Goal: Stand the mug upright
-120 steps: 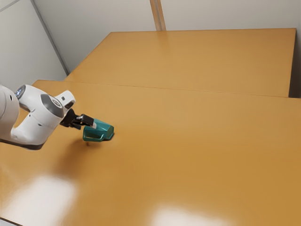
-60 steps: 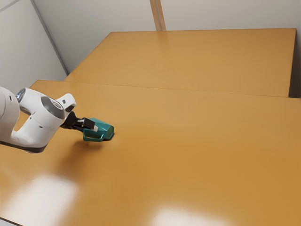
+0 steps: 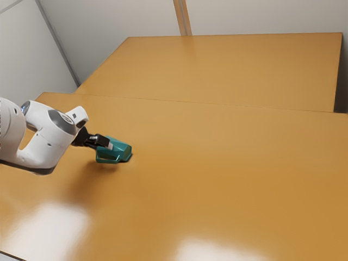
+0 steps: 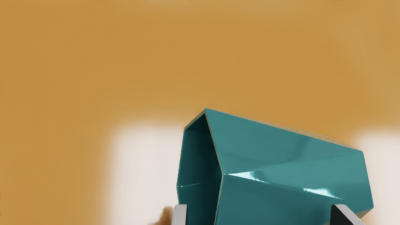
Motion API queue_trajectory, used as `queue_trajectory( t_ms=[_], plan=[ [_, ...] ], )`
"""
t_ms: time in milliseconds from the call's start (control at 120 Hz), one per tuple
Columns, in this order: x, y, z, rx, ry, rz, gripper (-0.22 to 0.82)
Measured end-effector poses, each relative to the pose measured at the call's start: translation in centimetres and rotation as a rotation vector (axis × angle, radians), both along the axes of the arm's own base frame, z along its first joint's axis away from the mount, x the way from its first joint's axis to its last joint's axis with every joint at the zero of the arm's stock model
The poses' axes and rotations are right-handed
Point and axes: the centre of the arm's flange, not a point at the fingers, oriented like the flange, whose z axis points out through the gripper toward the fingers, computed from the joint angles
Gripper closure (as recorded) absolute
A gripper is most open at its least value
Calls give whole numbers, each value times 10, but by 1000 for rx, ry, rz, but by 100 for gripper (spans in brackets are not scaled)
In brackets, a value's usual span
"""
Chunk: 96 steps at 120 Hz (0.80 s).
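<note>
Sideways lies teal mug; gripper at it, 2 fingers spread.

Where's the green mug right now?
The mug lies on its side on the table, toward the exterior view's left, at the tips of the open gripper.

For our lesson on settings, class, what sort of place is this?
Probably a plain office or lab room, simulated: a broad wood-toned tabletop, pale walls and a white robot arm suggest it.

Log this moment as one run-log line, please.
mug: on its side, not upright | surface: table | fingers: apart, at the mug | contact: unclear | task: not done
</note>
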Motion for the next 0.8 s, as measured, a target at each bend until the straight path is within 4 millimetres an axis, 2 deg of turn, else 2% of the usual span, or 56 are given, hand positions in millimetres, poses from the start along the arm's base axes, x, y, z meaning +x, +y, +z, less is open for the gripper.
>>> queue_trajectory(
  t_ms=[133, 300, 583, 733, 800],
  plan=[
    [6, 1, -3, 2, -2, 11, 14],
    [10, -13, -3, -14, -11, -3, 22],
    [16, -36, 18, -50, -64, -40, 29],
    [19, -49, 24, -61, -77, -62, 37],
    [21, -56, 25, -73, -83, -63, 45]
  ],
)
